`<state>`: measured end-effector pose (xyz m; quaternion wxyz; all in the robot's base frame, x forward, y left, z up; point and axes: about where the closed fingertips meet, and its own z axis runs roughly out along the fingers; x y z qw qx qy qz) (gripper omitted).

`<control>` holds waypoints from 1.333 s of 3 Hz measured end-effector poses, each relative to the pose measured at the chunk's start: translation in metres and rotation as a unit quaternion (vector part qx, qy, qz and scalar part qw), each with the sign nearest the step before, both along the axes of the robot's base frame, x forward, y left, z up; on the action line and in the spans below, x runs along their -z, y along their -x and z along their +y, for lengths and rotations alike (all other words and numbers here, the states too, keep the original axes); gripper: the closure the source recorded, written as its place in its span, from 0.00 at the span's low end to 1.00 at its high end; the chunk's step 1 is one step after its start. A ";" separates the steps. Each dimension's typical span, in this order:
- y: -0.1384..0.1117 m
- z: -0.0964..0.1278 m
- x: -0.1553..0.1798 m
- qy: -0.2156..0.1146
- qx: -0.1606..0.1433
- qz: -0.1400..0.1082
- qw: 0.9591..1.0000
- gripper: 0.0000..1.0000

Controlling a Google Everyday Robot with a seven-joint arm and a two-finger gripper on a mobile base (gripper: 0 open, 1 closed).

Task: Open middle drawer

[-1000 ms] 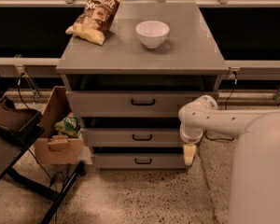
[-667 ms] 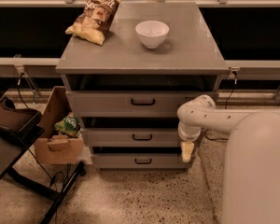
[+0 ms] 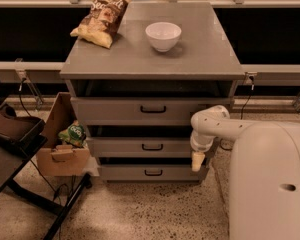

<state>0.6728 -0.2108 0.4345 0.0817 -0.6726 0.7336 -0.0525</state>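
Single elevated view from the near side, tilted down onto the cabinet [image 3: 205, 49] front at middle range; the gripper [image 3: 197, 161] hangs at the cabinet's right edge.

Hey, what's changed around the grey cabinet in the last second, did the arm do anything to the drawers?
The gripper, hanging low by the right end of the middle drawer, has edged slightly in toward the cabinet, and the robot's body has crept in with it. It has taken hold of nothing. The middle drawer, chip bag, bowl and cardboard box have not moved.
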 end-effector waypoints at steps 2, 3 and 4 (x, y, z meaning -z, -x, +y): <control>0.006 -0.005 0.008 -0.009 0.018 0.010 1.000 0.70; 0.006 -0.005 -0.001 -0.009 0.018 0.010 1.000 0.92; 0.006 -0.005 -0.001 -0.009 0.018 0.010 1.000 0.82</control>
